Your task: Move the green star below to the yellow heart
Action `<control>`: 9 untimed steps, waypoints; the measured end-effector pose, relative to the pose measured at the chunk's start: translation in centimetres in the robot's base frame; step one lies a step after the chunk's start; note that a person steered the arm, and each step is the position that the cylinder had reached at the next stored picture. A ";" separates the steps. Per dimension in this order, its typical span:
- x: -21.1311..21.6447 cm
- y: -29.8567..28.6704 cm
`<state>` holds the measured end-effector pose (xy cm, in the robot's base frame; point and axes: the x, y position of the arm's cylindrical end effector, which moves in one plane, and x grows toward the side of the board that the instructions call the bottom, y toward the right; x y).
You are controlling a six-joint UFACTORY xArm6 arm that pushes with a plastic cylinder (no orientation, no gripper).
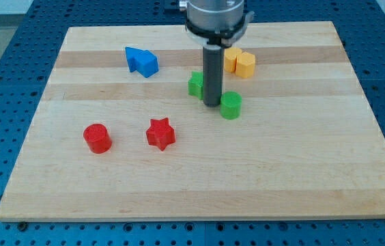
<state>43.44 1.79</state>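
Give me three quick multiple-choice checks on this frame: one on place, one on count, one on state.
1. My tip is:
A) between the two green blocks
B) beside the red star
C) off the board

2. Red blocks on the board:
A) one
B) two
C) three

3. The yellow heart is:
A) stacked on a blue block
B) lying flat on the board
C) hanging over the edge

Key: 1 A, with the green star on its left and the green cylinder on its right; 2 B, the red cylinder and the red star; 3 B, it sits on the wood near the view's top.
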 end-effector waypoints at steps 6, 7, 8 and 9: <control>-4.5 0.3; -6.0 2.6; -6.3 3.2; -6.3 3.2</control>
<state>37.15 5.01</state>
